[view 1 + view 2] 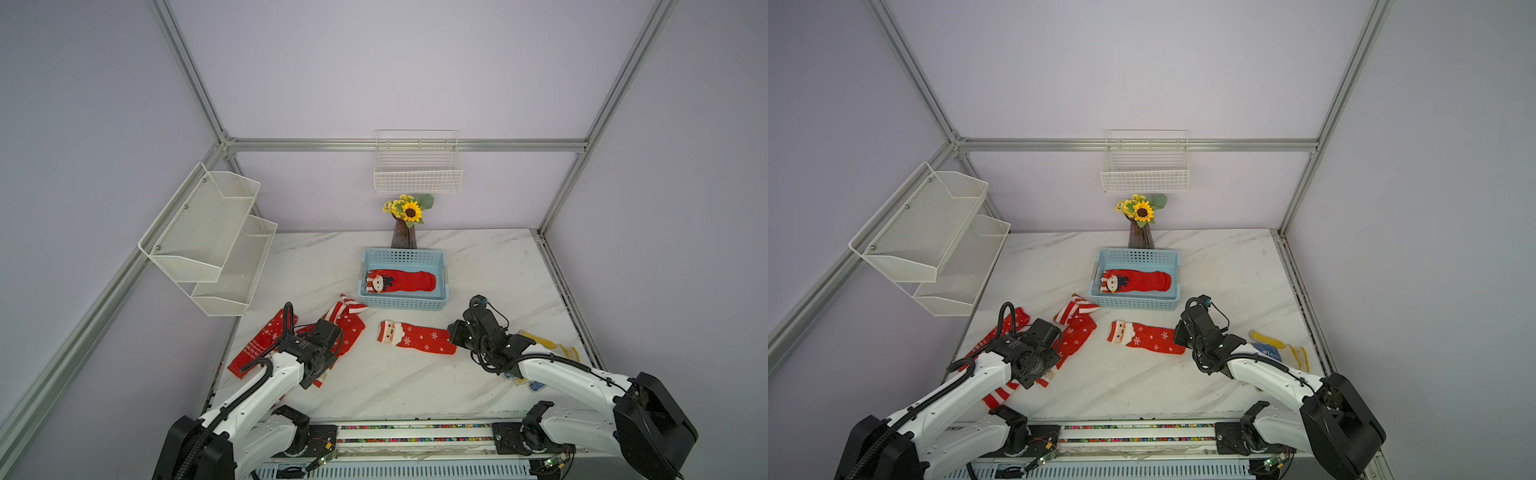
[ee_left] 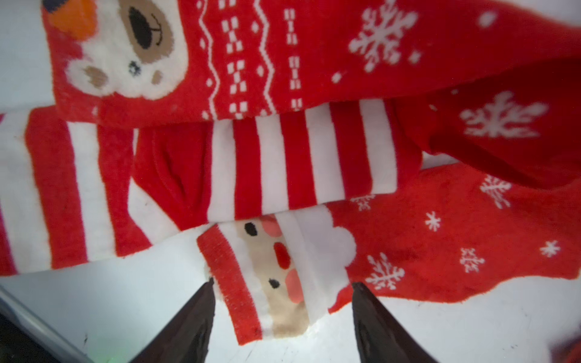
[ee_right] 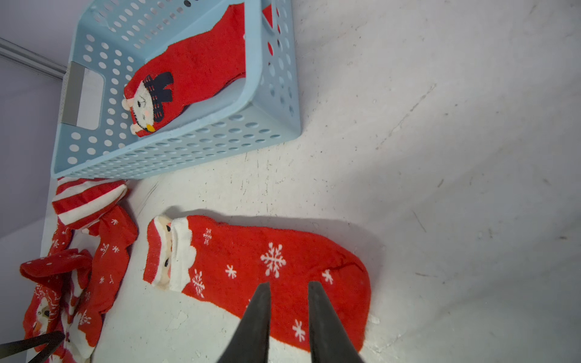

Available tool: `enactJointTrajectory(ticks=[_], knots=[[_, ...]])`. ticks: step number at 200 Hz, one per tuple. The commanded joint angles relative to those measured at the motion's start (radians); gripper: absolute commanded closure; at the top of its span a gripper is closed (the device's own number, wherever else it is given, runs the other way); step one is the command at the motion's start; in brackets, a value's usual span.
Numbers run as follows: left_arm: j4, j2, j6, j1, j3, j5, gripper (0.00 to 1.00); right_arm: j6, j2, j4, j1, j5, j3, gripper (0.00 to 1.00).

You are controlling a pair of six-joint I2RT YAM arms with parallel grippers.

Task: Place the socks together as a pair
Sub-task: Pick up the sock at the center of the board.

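Left gripper (image 2: 282, 281) parted astride red knitted Santa sock (image 2: 440, 245), right gripper (image 3: 290, 284) barely apart over twin sock (image 3: 251, 251), six o'clock from pale blue perforated basket (image 3: 188, 151)

Soft, even, bright light. The Santa sock (image 3: 239, 251) casts a faint shadow toward the basket (image 3: 188, 151). Wrist views blur at the edges.

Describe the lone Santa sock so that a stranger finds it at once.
Find the blue basket on the marble table. In front of it, toward the robot, one red sock lies flat. Unlike the piled socks nearby, it lies alone, Santa's face on its cuff.
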Motion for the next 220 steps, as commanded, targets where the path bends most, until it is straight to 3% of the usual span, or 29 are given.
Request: enactJointTrajectory(ticks=[1,65,144,189,220], knots=[[-0.019,0.006,-0.05,0.02,-0.03,0.015,0.34,0.004,-0.006,-0.01,-0.002,-0.003,0.004,0.75],[0.057,0.009,-0.072,0.023,-0.09,0.073,0.4,0.014,0.007,-0.012,-0.002,-0.001,0.008,0.75],[0.109,0.055,-0.084,0.024,-0.116,0.091,0.59,0.017,-0.002,-0.038,-0.002,0.002,0.017,0.75],[0.097,-0.06,-0.004,0.025,-0.07,0.034,0.76,0.015,-0.021,-0.049,-0.002,0.004,0.028,0.75],[0.086,-0.143,0.136,0.026,0.013,-0.023,0.83,0.009,-0.035,-0.067,-0.003,0.001,0.044,0.75]])
